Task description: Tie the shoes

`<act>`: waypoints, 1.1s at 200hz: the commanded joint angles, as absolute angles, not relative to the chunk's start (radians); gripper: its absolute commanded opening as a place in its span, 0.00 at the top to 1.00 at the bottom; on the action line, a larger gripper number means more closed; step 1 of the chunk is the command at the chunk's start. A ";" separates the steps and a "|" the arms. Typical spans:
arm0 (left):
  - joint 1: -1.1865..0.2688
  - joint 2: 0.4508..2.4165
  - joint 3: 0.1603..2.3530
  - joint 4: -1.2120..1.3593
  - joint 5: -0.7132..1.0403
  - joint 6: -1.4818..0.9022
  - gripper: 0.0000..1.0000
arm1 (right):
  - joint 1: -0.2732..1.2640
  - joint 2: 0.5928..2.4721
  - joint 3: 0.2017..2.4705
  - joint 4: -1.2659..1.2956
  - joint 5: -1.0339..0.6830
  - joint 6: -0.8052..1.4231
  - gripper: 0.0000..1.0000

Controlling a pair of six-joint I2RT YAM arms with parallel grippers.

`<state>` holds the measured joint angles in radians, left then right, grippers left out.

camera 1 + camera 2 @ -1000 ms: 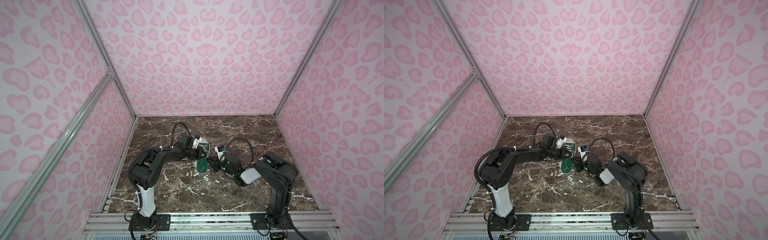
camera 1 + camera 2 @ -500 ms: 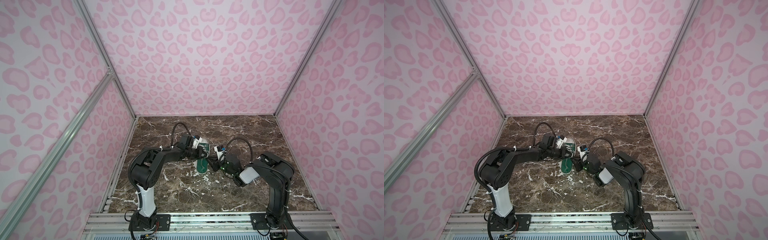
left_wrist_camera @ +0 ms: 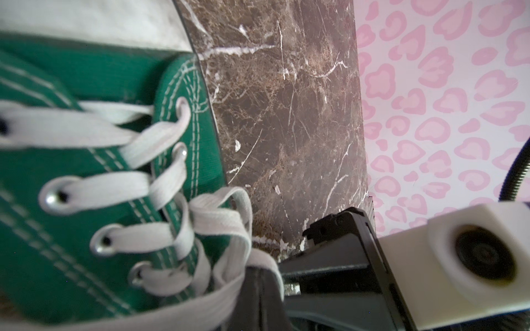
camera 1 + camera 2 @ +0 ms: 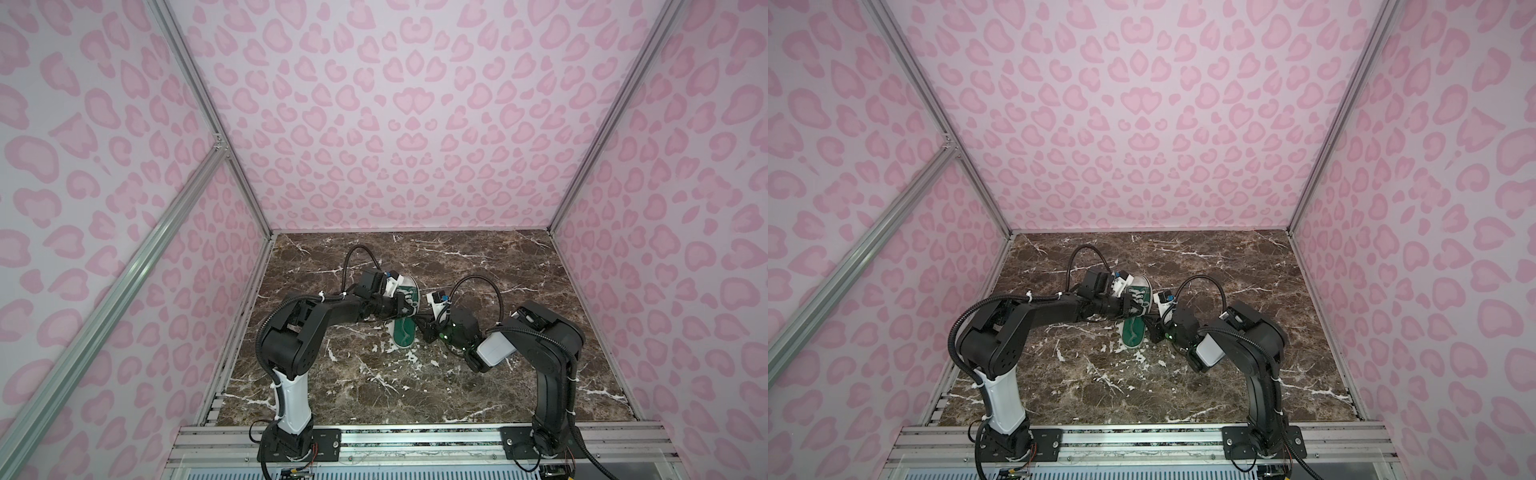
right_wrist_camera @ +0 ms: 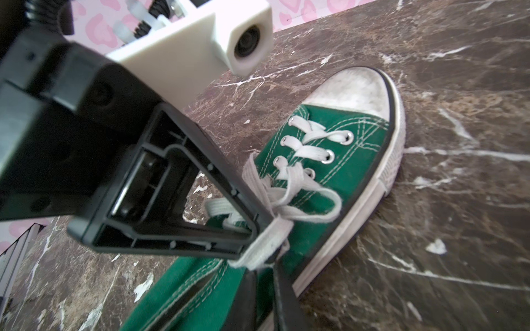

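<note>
Two arms met over the green sneaker [image 4: 405, 330], which lay near the middle of the bench [image 4: 457, 382] with its toe cap toward the back wall. Over the last second the right jaws had narrowed from partly spread to nearly closed. The right arm [image 4: 548, 332] had also leaned in a little toward the shoe, while the sneaker itself had not shifted. In the right wrist view a flat band of the white laces [image 5: 259, 248] ran from the tip of the left jaws down between the right jaws. The right side therefore appeared to be just closing on that strand. The left jaws were closed, with lace draped over them in the left wrist view. This probably meant a handover, or a pull to tighten the crossing. A loose loop lay on the upper, but no finished bow showed. The left arm [image 4: 328, 309] reached low and nearly flat across the bench. The right arm was folded, elbow high and wrist angled down beside the shoe.
</note>
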<state>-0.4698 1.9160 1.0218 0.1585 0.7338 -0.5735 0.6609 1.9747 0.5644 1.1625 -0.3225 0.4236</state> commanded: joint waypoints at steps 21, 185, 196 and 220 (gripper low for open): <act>-0.470 1.905 1.020 0.155 0.742 -0.560 0.92 | 0.664 1.978 0.558 1.210 -0.316 0.408 1.00; -0.459 1.888 1.035 0.117 0.715 -0.543 0.77 | 0.661 1.973 0.557 1.182 -0.320 0.419 0.88; -0.459 1.886 1.032 0.119 0.713 -0.543 0.77 | 0.662 1.970 0.560 1.174 -0.320 0.415 0.84; -0.458 1.885 1.028 0.125 0.712 -0.546 0.77 | 0.662 1.964 0.564 1.162 -0.321 0.407 0.81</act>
<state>-0.4591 1.8904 1.0271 0.1257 0.7254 -0.5488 0.6609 1.9678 0.5591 1.1713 -0.3225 0.4248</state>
